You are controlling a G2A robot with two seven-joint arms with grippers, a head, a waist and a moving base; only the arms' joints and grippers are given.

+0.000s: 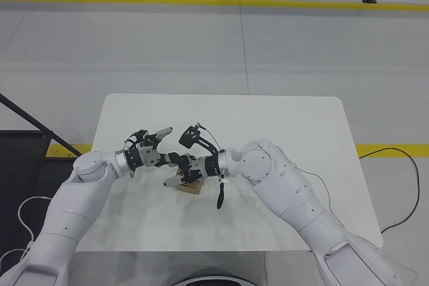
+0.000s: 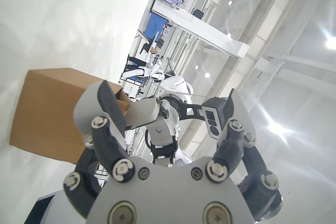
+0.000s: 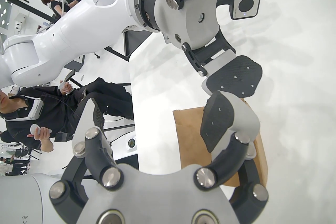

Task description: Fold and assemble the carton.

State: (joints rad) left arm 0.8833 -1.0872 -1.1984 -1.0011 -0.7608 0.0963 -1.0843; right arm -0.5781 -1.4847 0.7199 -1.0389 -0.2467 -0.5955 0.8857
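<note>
The carton (image 1: 187,187), a small brown cardboard box, lies on the white bench (image 1: 293,136) toward its front middle, between the two hands, and one end seems open with a flap showing. It looks light and thin-walled, stiff across the panels but giving at the creases. It would crush easily and probably slide on the smooth bench. The best hold is across two opposite side walls, clear of the open end. The left hand (image 2: 168,93) is spread wide just beside the carton. The right hand (image 3: 155,109) is also spread, one finger close against the carton, though contact is unclear.
</note>
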